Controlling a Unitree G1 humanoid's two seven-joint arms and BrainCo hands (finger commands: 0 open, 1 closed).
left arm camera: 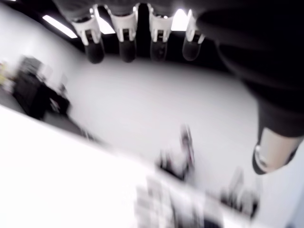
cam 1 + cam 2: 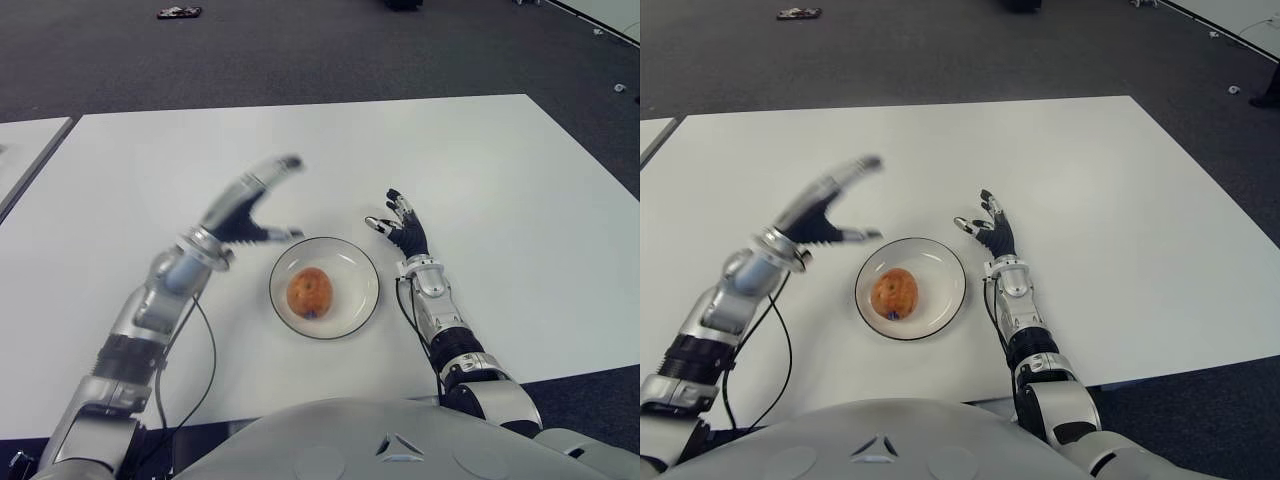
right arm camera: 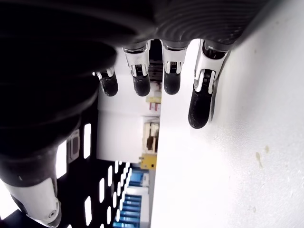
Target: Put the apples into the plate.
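Observation:
One reddish-orange apple (image 2: 310, 292) lies in the white plate (image 2: 355, 265) near the table's front middle. My left hand (image 2: 250, 205) hovers above the table just left of the plate, raised and blurred, fingers spread and holding nothing. Its wrist view shows only straight fingertips (image 1: 127, 50) and the room beyond. My right hand (image 2: 400, 225) shows just right of the plate, fingers open and empty; in its wrist view the fingertips (image 3: 198, 111) stand beside the white tabletop. I see no other apple.
The white table (image 2: 480, 170) spreads wide behind and to both sides of the plate. A second table's corner (image 2: 25, 150) shows at the far left. Dark carpet lies beyond, with a small object (image 2: 179, 12) on the floor.

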